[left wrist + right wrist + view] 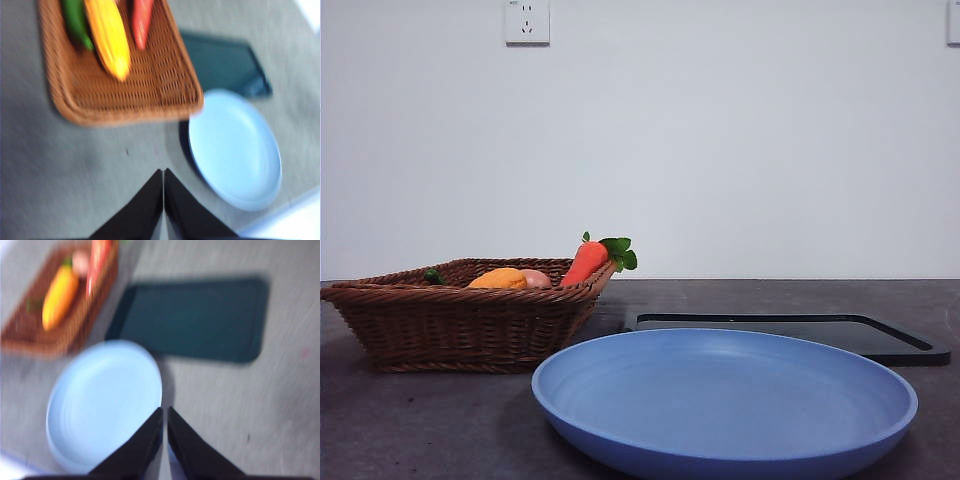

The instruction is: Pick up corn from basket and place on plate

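The orange-yellow corn [499,279] lies in the brown wicker basket [460,325] at the left; it also shows as corn [108,36] in the basket [125,85] and as corn [60,296] in the basket [30,335]. The light blue plate [724,400] sits in front, bare, seen too as the plate [235,150] and the plate [105,400]. My left gripper [163,172] is shut and hangs high over the table beside the basket. My right gripper [164,411] is shut above the plate's edge. Neither arm shows in the front view.
An orange-red carrot [587,261] with green leaves leans on the basket's right rim, next to a small pinkish item [536,278]; a green vegetable [76,22] lies on the other side of the corn. A flat black tray [790,333] lies behind the plate. A wall socket [527,21] is on the wall.
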You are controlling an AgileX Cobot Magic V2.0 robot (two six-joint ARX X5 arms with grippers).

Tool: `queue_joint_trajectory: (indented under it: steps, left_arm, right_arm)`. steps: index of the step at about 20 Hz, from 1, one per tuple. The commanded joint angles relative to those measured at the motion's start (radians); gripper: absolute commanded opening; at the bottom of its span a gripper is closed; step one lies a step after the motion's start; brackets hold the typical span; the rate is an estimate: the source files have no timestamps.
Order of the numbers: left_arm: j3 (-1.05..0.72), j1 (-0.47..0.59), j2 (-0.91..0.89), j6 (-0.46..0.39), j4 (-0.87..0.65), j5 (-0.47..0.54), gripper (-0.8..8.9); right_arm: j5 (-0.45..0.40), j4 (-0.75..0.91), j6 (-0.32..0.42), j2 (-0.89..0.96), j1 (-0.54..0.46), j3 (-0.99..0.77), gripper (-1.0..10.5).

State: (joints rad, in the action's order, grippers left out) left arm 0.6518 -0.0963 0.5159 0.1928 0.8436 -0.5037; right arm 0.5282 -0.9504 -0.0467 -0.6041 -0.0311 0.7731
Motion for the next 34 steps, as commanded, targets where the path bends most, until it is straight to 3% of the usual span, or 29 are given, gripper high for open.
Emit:
queue_joint_trajectory:
  steps: [1,4,5,9,17,34]
  left_arm:
    - [0.014,-0.002,0.042,-0.071,0.018,-0.024,0.07]
    - [0.015,-0.002,0.074,-0.07,0.021,-0.024,0.21]
    - [0.015,-0.002,0.079,-0.069,0.021,-0.024,0.68]
    - [0.015,-0.002,0.085,-0.069,0.016,-0.024,4.38]
    - [0.015,-0.002,0.085,-0.056,-0.012,-0.024,4.49]
    - [0.015,-0.002,0.085,-0.052,-0.014,-0.024,4.45]
  right_arm:
    - [0.003,-0.036,0.062,-0.045,0.031,0.022,0.0]
    - [0.002,-0.04,0.062,-0.08,0.069,0.022,0.0]
    - [0.002,-0.037,0.061,-0.084,0.076,0.022,0.3]
    - [-0.005,-0.022,0.043,-0.088,0.078,0.022,3.2]
    - [0.003,0.051,0.009,-0.232,0.131,0.022,3.2]
    - [-0.042,0.406,0.002,-0.844,0.362,0.022,2.8]
